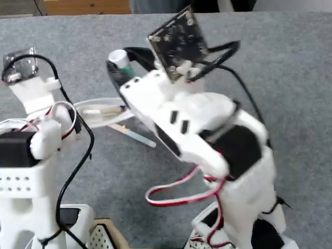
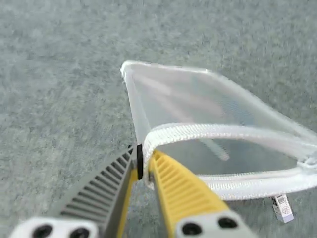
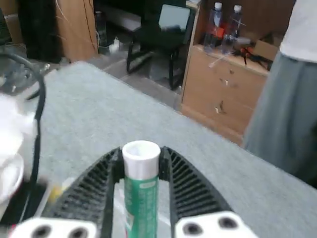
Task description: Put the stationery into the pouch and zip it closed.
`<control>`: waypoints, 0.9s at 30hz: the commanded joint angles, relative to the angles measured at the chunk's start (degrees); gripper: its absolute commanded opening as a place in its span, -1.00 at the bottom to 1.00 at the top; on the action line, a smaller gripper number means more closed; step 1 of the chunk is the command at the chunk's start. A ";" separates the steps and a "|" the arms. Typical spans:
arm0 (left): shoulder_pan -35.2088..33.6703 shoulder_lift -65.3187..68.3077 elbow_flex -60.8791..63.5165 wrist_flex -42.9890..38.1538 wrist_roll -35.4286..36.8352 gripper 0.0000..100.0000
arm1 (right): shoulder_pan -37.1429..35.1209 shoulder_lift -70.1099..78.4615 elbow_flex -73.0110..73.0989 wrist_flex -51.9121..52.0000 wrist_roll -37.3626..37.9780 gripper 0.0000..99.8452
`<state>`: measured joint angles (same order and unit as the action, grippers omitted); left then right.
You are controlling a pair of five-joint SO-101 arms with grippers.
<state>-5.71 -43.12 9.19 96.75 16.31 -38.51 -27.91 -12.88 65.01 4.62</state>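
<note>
Pouch of clear soft plastic with a white zipper (image 2: 188, 99) lies left of centre in the high view on the grey felt counter (image 1: 290, 62), mouth open. Left tool (image 2: 140, 161) is pinched tight on the zipper's end. Right tool (image 3: 141, 152), near the top middle, is clamped round a green-and-white glue stick (image 3: 141, 193). A thin pale pen-like stick (image 1: 136, 136) lies just below the pouch.

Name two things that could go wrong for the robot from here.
The left gripper pinches one spot on the zipper edge of the pouch, so the mouth may sag or shift during insertion. The right gripper holds the glue stick near its cap end; it could tilt or slip before reaching the opening.
</note>
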 commanded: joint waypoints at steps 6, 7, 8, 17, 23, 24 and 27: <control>-1.01 0.88 1.36 -3.78 0.35 -0.94 | -1.49 -1.01 7.25 -11.25 -2.90 -0.98; -1.01 0.88 1.98 -4.66 0.35 -0.94 | -1.32 -1.01 7.87 -11.87 -4.84 -0.98; -1.01 0.88 2.77 -5.45 0.35 -0.94 | -1.23 -1.01 8.66 -12.48 -6.68 -0.98; -1.01 0.88 4.00 -6.33 0.35 -0.94 | 0.35 -1.01 13.14 -15.91 -21.19 -0.98; -1.01 0.88 3.74 -6.24 0.44 -0.94 | 2.90 -3.82 21.14 -16.88 -24.18 -0.98; -1.01 0.88 3.74 -6.24 0.44 -0.94 | 2.90 -4.79 23.25 -17.76 -23.82 -0.98; -1.01 0.88 3.74 -6.24 0.44 -0.94 | 2.99 -6.55 29.49 -21.19 -23.56 -0.98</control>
<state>-6.15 -42.86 12.97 91.74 16.31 -36.22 -31.69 13.14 47.43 -18.68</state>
